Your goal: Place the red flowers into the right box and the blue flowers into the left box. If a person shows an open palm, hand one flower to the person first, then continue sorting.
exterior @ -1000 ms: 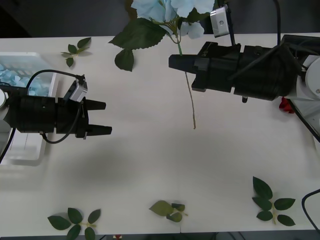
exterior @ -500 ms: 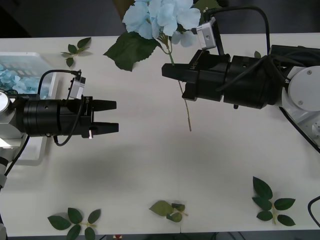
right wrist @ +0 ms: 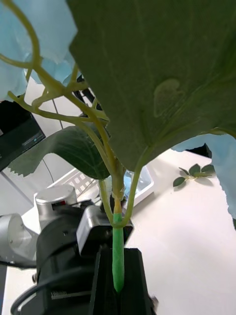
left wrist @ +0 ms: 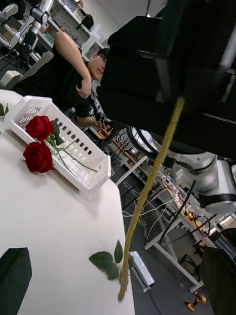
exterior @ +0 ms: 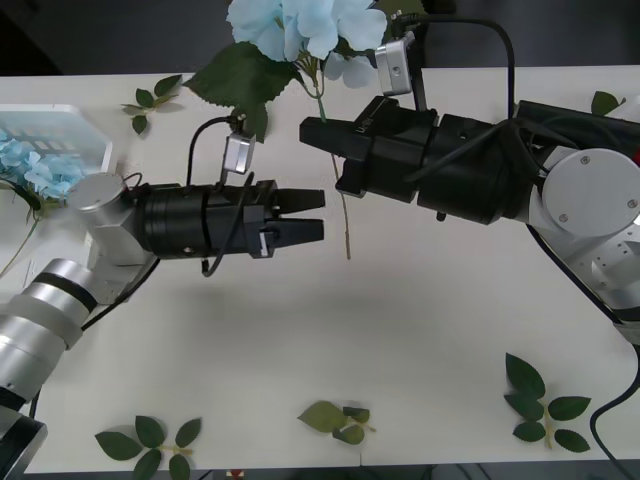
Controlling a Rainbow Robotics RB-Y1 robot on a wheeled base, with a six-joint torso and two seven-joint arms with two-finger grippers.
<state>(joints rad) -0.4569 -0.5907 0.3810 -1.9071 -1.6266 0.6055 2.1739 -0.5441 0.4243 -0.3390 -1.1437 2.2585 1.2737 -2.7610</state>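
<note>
Left tool (exterior: pixel 312 215), fingers apart, empty, just beside the blue flower's (exterior: pixel 300 25) bare stem. Right tool (exterior: pixel 322 140) clenched on that stem below the leaves, bloom above. Judged light, top-heavy, stem springy: grip the stem, not the petals.

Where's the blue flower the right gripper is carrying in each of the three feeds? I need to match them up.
Front view: the blue flower is at top centre, its stem hanging down from the right gripper, shut on it, just ahead of the left gripper.
Right wrist view: its stem and big leaf run up the frame.
Left wrist view: the bare stem crosses diagonally.
Shared landmark: that stem.
</note>
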